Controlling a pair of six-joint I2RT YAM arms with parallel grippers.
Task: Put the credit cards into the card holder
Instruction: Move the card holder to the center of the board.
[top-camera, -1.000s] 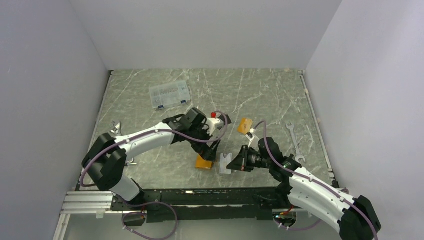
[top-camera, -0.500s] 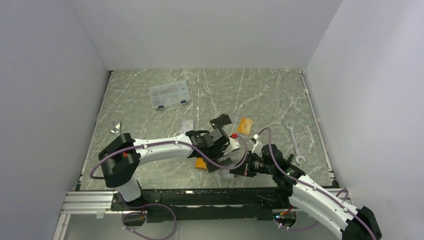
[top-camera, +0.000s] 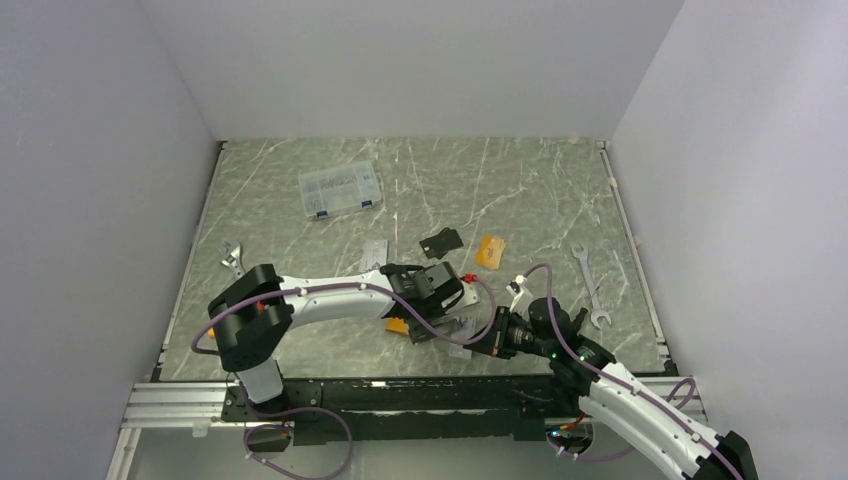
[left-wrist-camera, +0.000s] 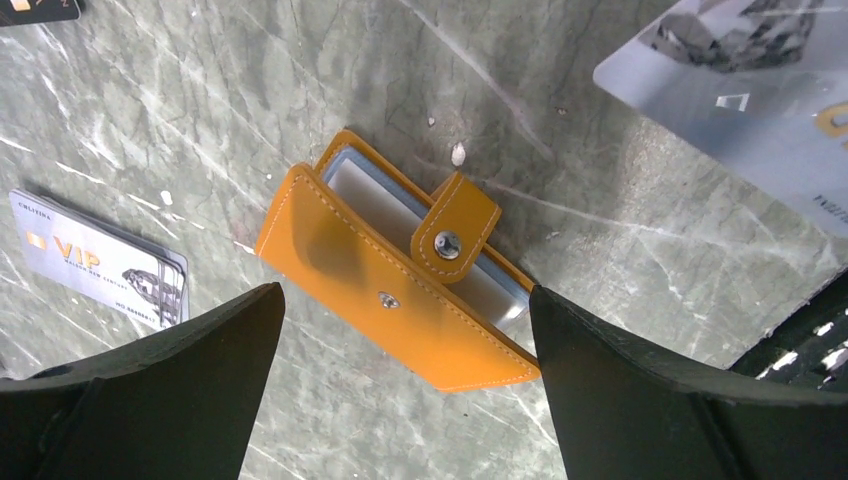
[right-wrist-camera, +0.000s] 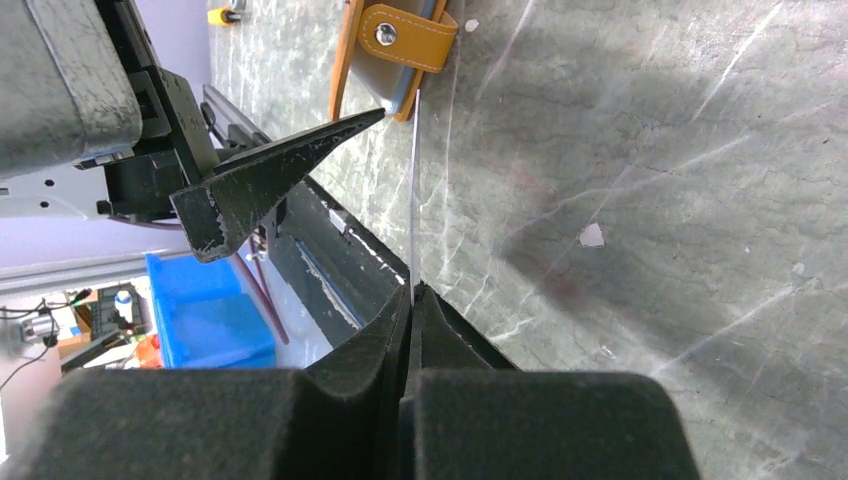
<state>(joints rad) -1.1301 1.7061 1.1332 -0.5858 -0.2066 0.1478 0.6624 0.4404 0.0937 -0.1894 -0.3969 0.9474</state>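
Note:
The orange card holder (left-wrist-camera: 385, 290) stands on its long edge on the table, its snap tab (left-wrist-camera: 455, 228) loose and its pale inside showing at the edge. My left gripper (left-wrist-camera: 405, 300) hovers above it, open, with one finger on each side. It also shows in the top view (top-camera: 420, 322). My right gripper (right-wrist-camera: 412, 290) is shut on a silver card (right-wrist-camera: 412, 190) that is seen edge-on, its far tip close to the holder's open edge (right-wrist-camera: 395, 60). In the left wrist view the same card (left-wrist-camera: 760, 60) is at the upper right. Another silver card (left-wrist-camera: 100, 265), a black card (top-camera: 441, 241) and an orange card (top-camera: 489, 251) lie loose.
A clear compartment box (top-camera: 340, 188) stands at the back left. Wrenches lie at the left (top-camera: 231, 258) and at the right (top-camera: 585, 270). The table's near edge and rail (right-wrist-camera: 330, 270) run just beside the held card.
My left wrist has swung down and to the right over the card holder, uncovering the black card. My right arm has drawn back to the right with the silver card still pinched.

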